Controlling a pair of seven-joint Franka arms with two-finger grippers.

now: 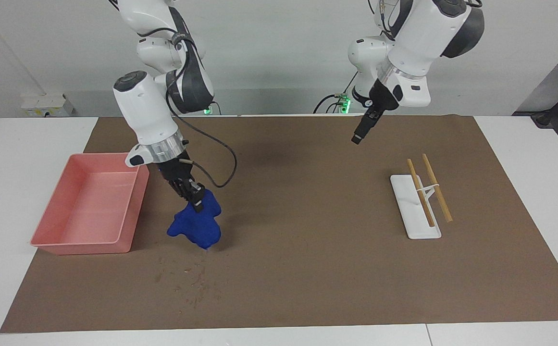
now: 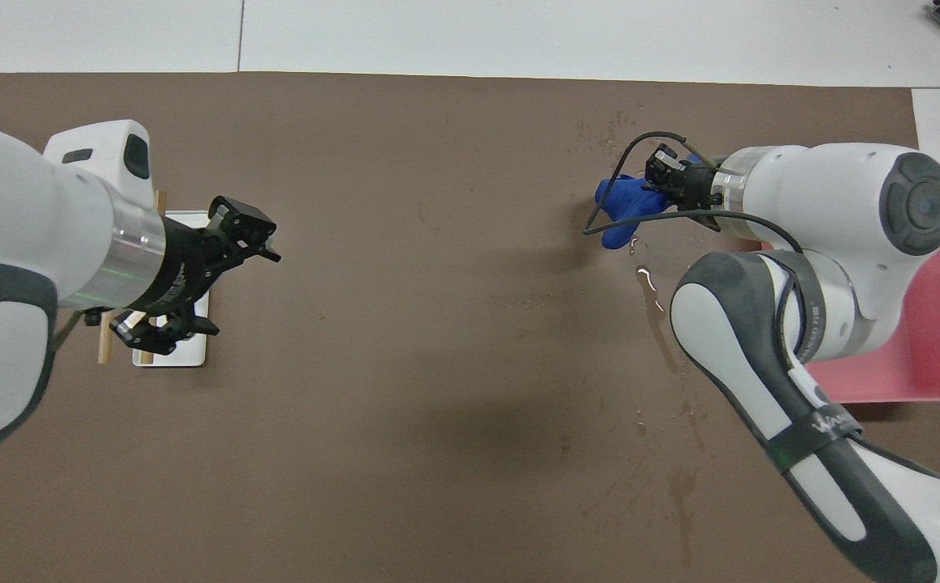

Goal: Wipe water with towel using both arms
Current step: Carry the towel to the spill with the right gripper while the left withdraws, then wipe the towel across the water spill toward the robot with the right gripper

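In the facing view I see the right gripper point(image 1: 197, 199) at the left of centre of the frame, its fingers closed on the top of the towel point(image 1: 197, 225). The towel hangs bunched under it, with the lower tip in the air above the mat point(image 1: 307, 278) just beside the pink tray point(image 1: 132, 211). Its long axis runs roughly up and down, and the tip points down at the wet marks point(image 1: 190, 281) lower in the frame. The left gripper point(image 1: 357, 138) moves through the air at the upper right, above the mat, higher in the frame than the rack point(image 1: 411, 226).

In the overhead view the towel point(image 2: 625, 212) is at the upper right, and the water streaks point(image 2: 664, 324) go down the frame from it. The left gripper point(image 2: 210, 283) is at the left, over the rack point(image 2: 186, 355), and its fingers stand wide open with nothing between them.

I judge the wiping is only beginning: the towel is gripped, but most of the water is not yet wiped.
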